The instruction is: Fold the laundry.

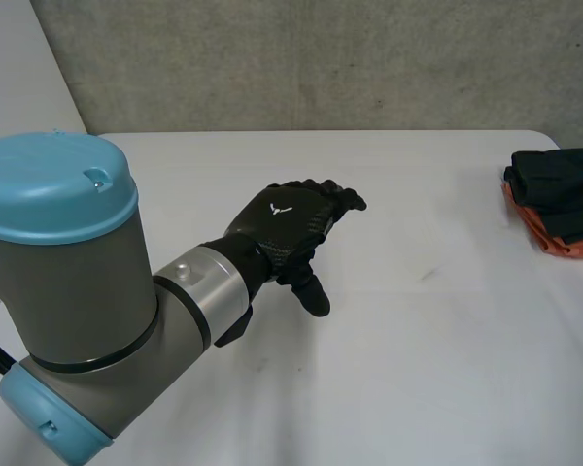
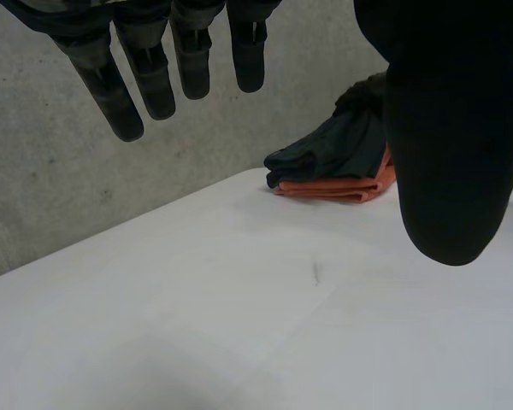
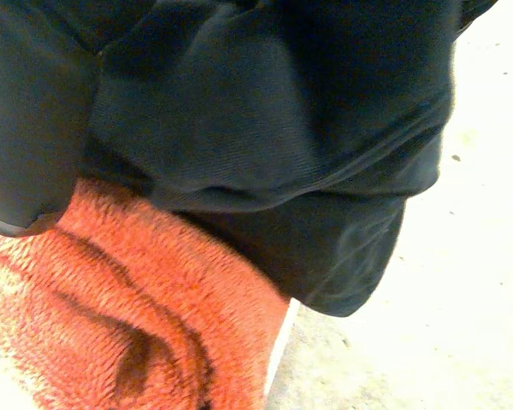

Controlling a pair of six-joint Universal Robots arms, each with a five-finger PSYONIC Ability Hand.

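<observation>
The left hand hovered above the bare white table, its fingers straight and spread away from the thumb, holding nothing. It was likely idle because no cloth lay within its reach. The laundry sat well beyond its fingertips, toward the right arm's side: a dark garment folded on top of an orange towel. The pair was stacked at the table's edge, probably as a finished pile set apart from the working area. In the right wrist view the right hand sat right at that stack, a rounded black part of it lying against the dark garment just over the orange towel — whether it was gripping the cloth or only resting there could not be told. The only marking was a small white V-shaped emblem on the back of the left hand — no legible words or labels appeared on either cloth.
</observation>
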